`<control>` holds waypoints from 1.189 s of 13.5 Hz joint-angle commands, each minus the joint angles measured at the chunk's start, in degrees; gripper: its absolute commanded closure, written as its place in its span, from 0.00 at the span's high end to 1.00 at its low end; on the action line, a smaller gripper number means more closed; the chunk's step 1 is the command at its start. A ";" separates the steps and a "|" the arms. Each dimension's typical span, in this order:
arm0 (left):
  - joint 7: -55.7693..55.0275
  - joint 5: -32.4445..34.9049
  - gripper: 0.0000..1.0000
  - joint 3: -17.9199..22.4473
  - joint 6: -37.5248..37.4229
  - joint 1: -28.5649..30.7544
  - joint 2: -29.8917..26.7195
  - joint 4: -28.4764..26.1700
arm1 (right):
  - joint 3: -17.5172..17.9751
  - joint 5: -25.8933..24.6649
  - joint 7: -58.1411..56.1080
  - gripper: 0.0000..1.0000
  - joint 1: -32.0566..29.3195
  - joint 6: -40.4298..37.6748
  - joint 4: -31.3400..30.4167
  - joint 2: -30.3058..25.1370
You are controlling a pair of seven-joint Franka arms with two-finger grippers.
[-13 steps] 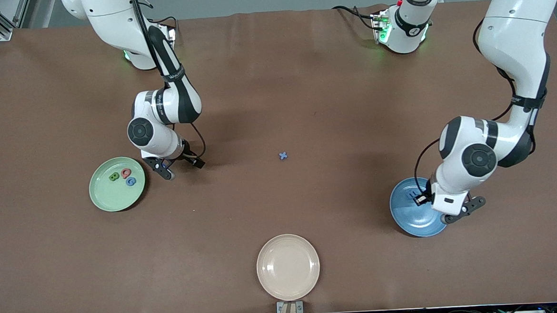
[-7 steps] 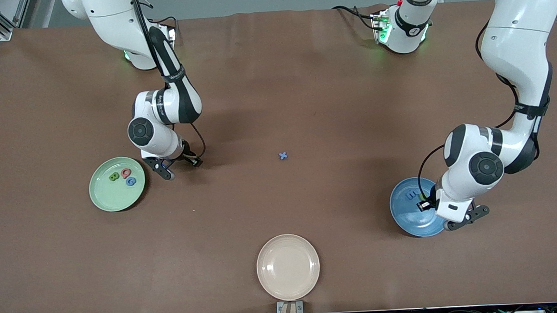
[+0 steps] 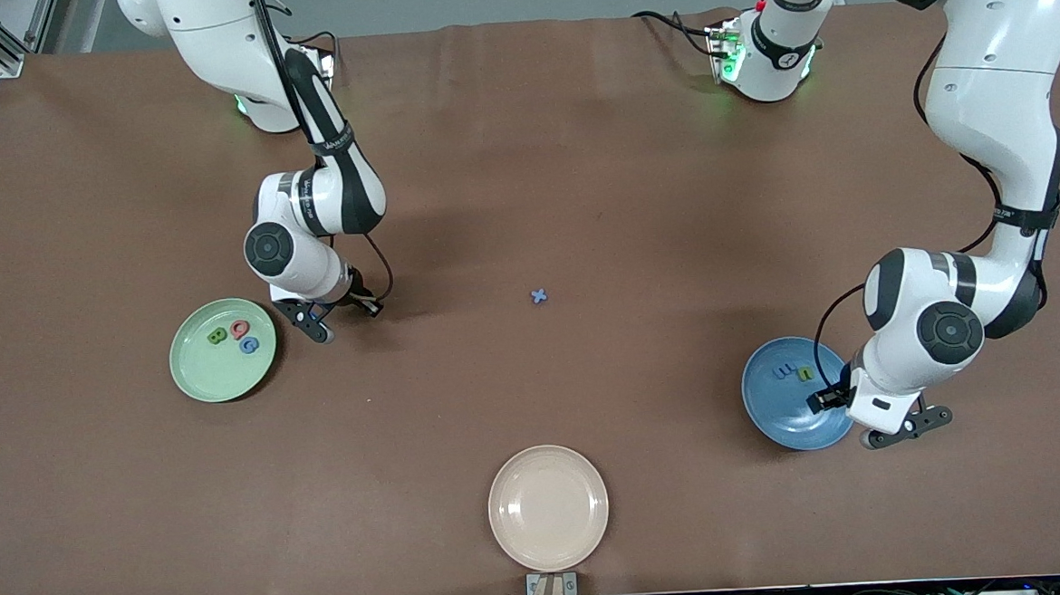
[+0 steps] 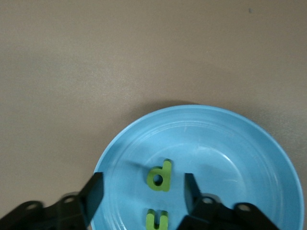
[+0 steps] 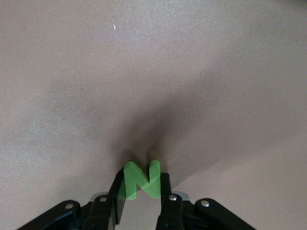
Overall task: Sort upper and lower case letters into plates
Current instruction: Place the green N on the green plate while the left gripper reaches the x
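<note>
We see table [image 3: 522, 153], then green plate [image 3: 203, 374] toward right arm's end, blue plate [image 3: 776, 407] toward left arm's.

Left gripper [image 4: 141, 194] over blue plate, jaws apart; d [image 4: 160, 176] lies below (likely just dropped).

Right gripper [image 5: 141, 191] beside green plate, clamped on N [image 5: 140, 179], which only its wrist view shows.
</note>
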 commanded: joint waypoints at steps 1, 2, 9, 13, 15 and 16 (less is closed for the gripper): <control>-0.80 0.36 0.99 -0.86 -0.10 -0.56 -0.54 0.54 | -0.69 0.80 -0.19 0.17 1.00 -0.32 -0.52 -0.42; -1.93 0.35 0.99 -1.38 -0.45 -0.82 -1.15 0.19 | -0.86 0.62 -0.63 0.15 1.09 -0.76 -0.17 -0.85; -20.72 0.44 0.99 -14.99 -8.01 -2.05 -2.73 -2.00 | -13.50 -13.00 -17.09 0.14 -1.71 -24.39 11.16 -3.49; -36.45 0.88 0.99 -16.16 -7.93 -11.26 -2.30 -2.89 | -16.68 -12.92 -42.86 0.14 -9.52 -23.35 11.61 -2.88; -41.04 0.97 0.98 -16.16 -7.75 -15.74 -2.21 -3.24 | -16.51 -12.74 -48.95 0.14 -13.04 -21.95 11.88 -2.27; -42.71 0.97 0.92 -16.16 -7.23 -17.94 -2.21 -4.20 | -16.07 -12.65 -52.02 0.14 -14.63 -20.20 11.79 -1.48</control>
